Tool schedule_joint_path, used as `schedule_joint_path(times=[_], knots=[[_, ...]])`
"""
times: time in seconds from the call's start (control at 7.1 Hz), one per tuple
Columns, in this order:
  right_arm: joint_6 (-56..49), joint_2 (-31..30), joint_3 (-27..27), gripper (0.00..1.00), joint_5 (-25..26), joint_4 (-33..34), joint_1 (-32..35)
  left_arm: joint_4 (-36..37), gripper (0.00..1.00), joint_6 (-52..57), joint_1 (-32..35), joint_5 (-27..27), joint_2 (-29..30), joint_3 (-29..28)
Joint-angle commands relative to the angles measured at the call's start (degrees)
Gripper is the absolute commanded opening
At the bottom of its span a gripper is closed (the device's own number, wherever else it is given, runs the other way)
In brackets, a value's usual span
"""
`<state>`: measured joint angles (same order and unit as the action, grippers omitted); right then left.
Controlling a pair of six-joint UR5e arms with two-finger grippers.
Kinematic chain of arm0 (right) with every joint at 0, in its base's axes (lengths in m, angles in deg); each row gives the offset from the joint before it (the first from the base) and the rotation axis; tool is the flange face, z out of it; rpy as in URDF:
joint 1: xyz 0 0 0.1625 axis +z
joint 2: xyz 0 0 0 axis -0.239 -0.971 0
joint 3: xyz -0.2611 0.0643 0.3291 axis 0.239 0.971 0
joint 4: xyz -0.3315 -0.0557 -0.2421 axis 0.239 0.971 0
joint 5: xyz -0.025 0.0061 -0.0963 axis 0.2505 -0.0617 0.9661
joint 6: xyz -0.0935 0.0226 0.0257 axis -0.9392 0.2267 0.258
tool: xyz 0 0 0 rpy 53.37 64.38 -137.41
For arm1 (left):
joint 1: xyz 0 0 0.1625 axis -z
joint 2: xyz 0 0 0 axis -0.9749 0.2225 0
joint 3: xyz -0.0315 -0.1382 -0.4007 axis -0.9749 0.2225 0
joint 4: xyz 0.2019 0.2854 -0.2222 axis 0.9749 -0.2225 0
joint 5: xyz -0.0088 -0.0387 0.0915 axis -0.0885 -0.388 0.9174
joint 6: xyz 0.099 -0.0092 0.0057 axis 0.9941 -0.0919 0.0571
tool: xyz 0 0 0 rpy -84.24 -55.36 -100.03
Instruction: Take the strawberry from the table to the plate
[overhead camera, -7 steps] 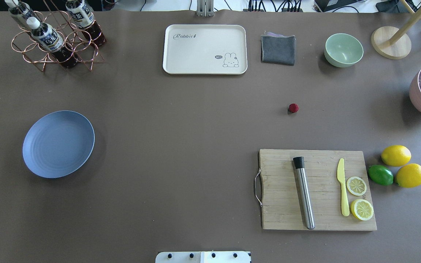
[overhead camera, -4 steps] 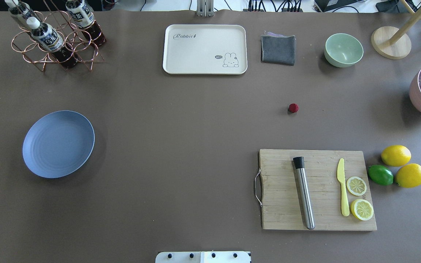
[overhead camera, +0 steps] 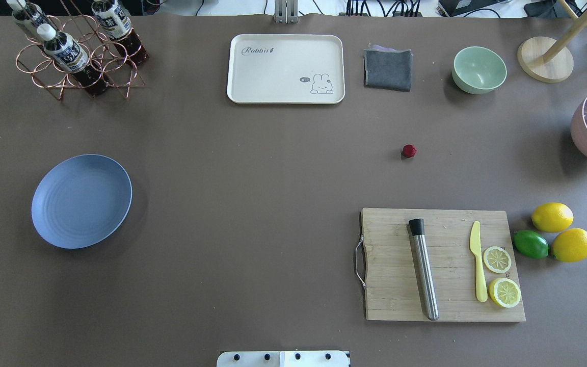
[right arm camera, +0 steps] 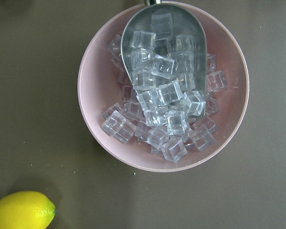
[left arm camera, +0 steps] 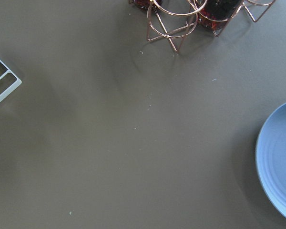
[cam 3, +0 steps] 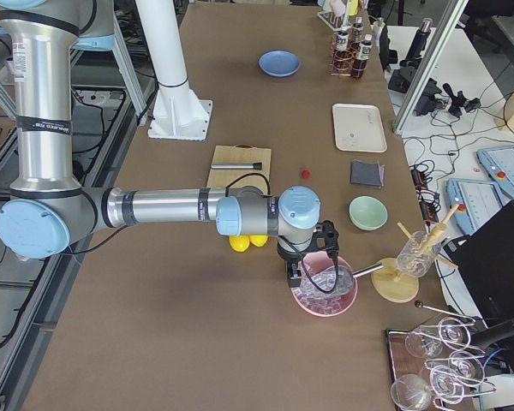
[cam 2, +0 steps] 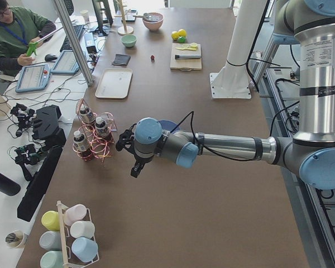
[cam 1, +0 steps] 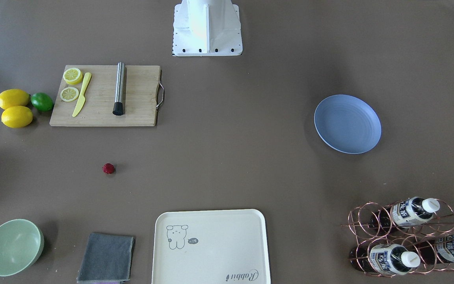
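Nearest my base lies the cutting board (overhead camera: 390, 265), carrying a steel muddler (overhead camera: 424, 272), a yellow knife (overhead camera: 477, 260) and two lemon slices (overhead camera: 497, 259). Two lemons (overhead camera: 552, 216) and a lime (overhead camera: 530, 243) sit just beside it. Farther out, the plate (overhead camera: 81, 201) rests on my left half of the worktop (overhead camera: 252, 204). The strawberry (overhead camera: 409, 150) lies on my right half, beyond the board and well apart from the plate. My left tool (cam 2: 135, 167) hangs near the plate and the bottle rack (overhead camera: 77, 56). My right tool (cam 3: 294, 276) hangs over a pink bowl (right arm camera: 88, 95) of ice cubes (right arm camera: 157, 109). Both tools are spread wide. Farthest off are a cream tray (overhead camera: 273, 71), a grey cloth (overhead camera: 388, 69) and a green bowl (overhead camera: 479, 70).
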<state>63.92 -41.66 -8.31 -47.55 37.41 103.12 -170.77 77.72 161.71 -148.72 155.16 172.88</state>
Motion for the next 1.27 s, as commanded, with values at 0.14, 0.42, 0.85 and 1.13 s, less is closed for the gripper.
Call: schedule_joint_path(times=[0.14, 0.42, 0.85, 1.13], knots=[[10.8, 0.0, -0.5, 1.00, -0.8, -8.4, -2.5, -14.9, 0.98, -20.9, -8.4, 0.2, -1.7, -2.0], [25.0, 0.0, -0.6, 1.00, -0.6, -17.5, -8.8, -33.9, 0.98, -35.9, -16.1, 1.3, -1.9, -8.3], [35.6, 0.1, -1.2, 1.00, 0.9, -22.2, -15.0, -47.1, 0.98, -52.2, -32.1, 16.5, -1.2, -10.2], [40.0, 0.4, -3.0, 1.00, 2.7, -22.2, -18.0, -47.6, 0.98, -52.2, -33.9, 18.5, -1.1, -11.2]])
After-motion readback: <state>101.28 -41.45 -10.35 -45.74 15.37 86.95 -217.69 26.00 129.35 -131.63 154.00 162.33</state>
